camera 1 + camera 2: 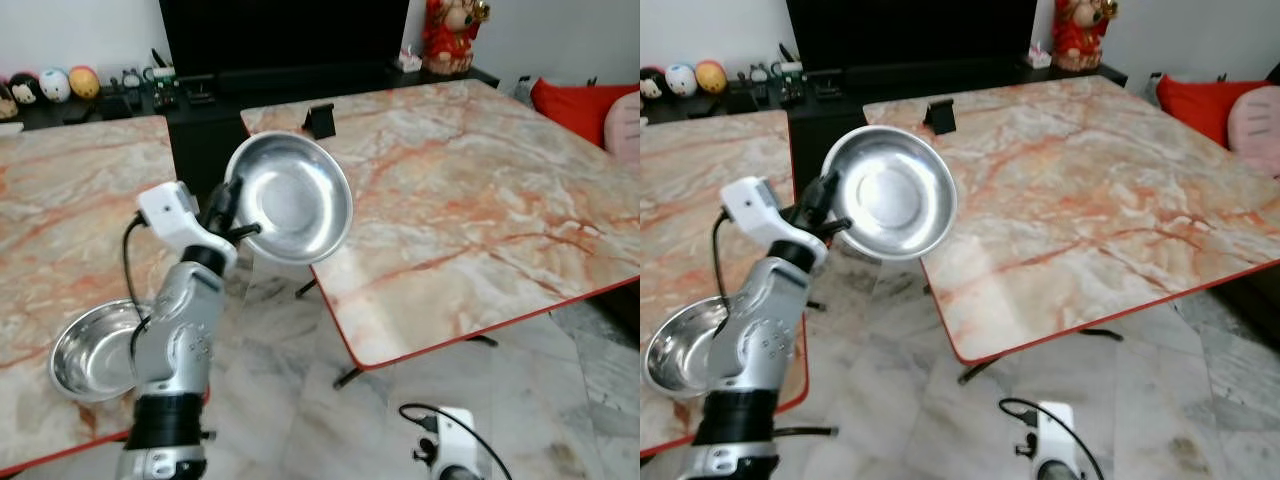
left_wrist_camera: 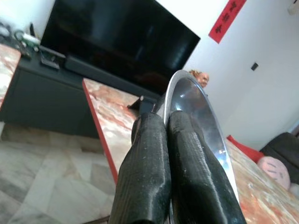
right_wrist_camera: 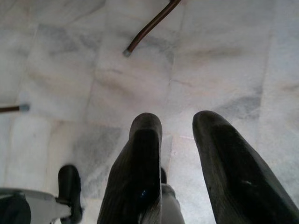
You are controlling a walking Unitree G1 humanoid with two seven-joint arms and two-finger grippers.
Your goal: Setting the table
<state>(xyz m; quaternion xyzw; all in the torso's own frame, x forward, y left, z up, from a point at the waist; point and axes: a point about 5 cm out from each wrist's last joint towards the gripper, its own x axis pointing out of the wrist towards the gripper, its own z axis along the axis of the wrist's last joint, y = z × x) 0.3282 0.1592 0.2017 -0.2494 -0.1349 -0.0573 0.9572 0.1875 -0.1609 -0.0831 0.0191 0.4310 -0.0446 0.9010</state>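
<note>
Gripping a steel bowl by its rim, the left claw holds it tilted above the gap between two marble surfaces; a second bowl sits on the left surface, a black stand on the right surface. Left wrist: fingers clenched on the rim, a television and a red banner with unreadable writing behind. Right wrist: right claw released over the floor.
</note>
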